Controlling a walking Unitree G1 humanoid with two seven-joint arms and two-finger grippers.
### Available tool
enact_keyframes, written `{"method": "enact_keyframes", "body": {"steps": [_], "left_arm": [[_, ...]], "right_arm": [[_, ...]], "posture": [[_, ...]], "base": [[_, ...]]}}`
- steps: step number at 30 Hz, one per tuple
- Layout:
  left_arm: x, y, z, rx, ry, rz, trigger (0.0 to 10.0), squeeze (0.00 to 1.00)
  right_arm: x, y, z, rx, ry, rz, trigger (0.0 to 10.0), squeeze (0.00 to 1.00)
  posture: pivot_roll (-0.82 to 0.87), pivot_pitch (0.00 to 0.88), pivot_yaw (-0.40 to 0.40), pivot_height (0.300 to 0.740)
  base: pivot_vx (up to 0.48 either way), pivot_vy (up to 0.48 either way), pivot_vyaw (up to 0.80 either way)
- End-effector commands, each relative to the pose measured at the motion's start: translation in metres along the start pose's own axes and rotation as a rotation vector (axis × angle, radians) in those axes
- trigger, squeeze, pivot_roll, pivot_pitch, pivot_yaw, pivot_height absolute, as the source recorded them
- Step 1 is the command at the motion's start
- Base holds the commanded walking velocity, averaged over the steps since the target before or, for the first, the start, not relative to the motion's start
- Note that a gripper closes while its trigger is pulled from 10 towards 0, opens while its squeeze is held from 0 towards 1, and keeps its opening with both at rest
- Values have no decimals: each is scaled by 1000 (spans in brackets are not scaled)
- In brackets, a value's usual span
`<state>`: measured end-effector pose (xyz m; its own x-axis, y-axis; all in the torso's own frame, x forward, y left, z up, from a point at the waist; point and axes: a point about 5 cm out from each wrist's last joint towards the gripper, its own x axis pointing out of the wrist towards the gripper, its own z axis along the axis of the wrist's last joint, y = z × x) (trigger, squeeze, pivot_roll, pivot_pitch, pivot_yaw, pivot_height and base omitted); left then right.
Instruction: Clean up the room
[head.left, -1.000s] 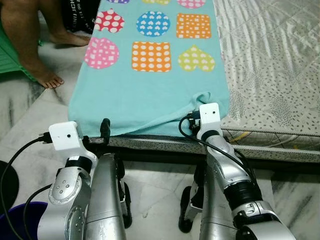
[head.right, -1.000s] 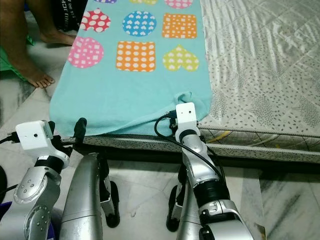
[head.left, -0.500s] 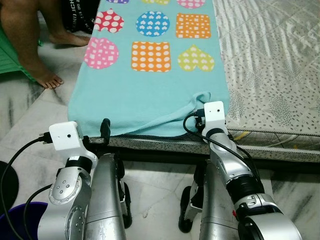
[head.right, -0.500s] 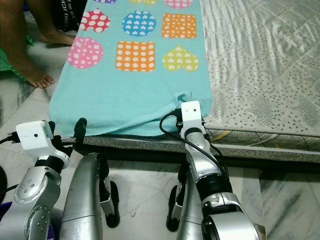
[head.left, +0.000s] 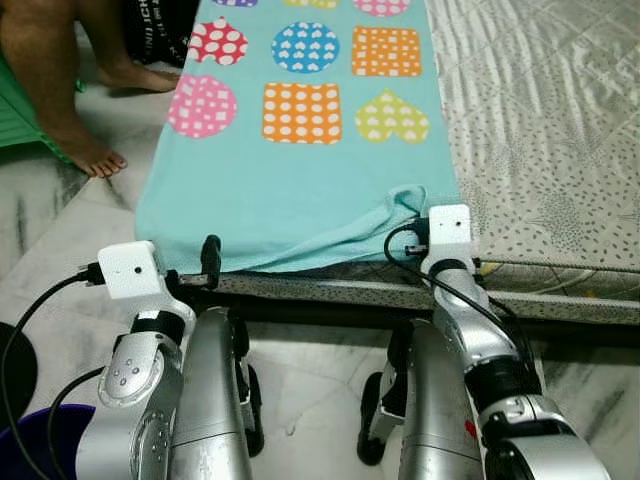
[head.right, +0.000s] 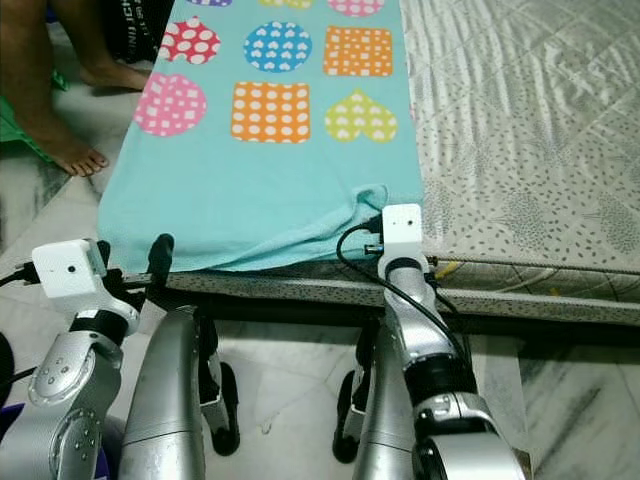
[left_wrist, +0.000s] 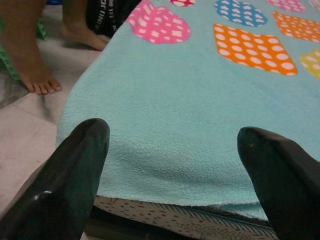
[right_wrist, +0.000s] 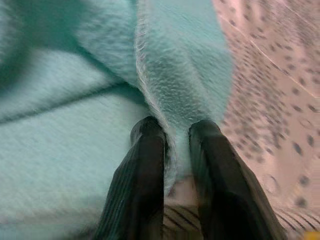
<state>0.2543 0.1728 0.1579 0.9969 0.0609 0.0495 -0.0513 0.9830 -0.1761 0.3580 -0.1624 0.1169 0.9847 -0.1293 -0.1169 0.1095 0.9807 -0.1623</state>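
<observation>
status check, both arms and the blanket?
Right tool pinching the blanket corner fold at the mattress edge. Left tool open, facing the blanket's other corner. Person's feet on the floor, left.

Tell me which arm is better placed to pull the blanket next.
Right. The right gripper is already shut on the blanket at its bunched near corner, while the left gripper hangs open short of the near edge, gripping nothing.

Turquoise fleece blanket (head.left: 300, 180) (dotted hearts, squares), spread on bed, near corner bunched
</observation>
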Motion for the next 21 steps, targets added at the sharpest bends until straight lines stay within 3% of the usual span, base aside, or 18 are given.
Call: {"method": "enact_keyframes", "body": {"steps": [1, 10, 21], "left_arm": [[-3, 2, -3, 5, 12, 16, 10000, 0], [-2, 2, -3, 7, 10, 14, 10000, 0], [-2, 4, -3, 11, 10, 10, 10000, 0]], "right_arm": [[-4, -8, -10, 19, 36, -20, 0, 0], [-21, -28, -22, 14, 62, -36, 0, 0], [-37, -33, -33, 26, 98, 17, 0, 0]], "posture": [[153, 351, -28, 530], [146, 344, -25, 530], [145, 333, -23, 530]], "base": [[0, 0, 0], [0, 0, 0], [0, 0, 0]]}}
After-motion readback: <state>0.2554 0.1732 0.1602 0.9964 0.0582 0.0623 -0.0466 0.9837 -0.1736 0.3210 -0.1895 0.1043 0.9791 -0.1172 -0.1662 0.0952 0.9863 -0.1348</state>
